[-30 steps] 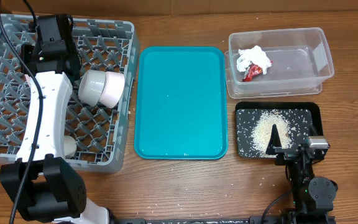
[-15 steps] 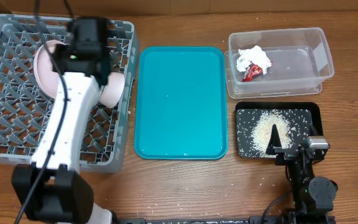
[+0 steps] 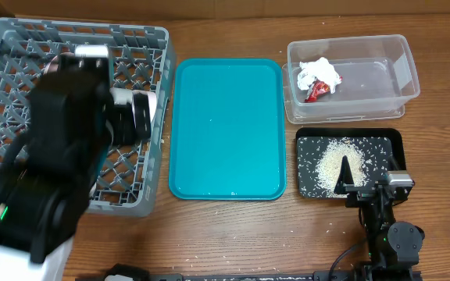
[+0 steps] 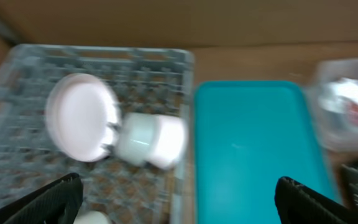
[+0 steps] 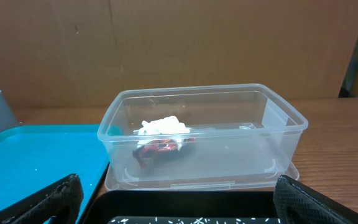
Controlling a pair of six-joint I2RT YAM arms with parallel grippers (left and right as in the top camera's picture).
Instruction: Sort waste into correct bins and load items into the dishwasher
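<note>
Left end effector (image 4: 179,185) spread, empty, above dish rack (image 4: 104,55); I'd retreat high, avoiding the cup (image 4: 151,140).

L arm (image 3: 53,179) has pulled back from far side of rack (image 3: 6,47) & risen twd overhead cam: now big, blurred, over rack centre & front-left. In overhead it now hides the plate (image 4: 79,124) seen 0.5 s ago, & most of the cup (image 3: 145,113).

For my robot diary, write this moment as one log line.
left gripper open over rack | right gripper open | cup, plate in rack | tissue, wrapper in tub | rice in black tray
</note>
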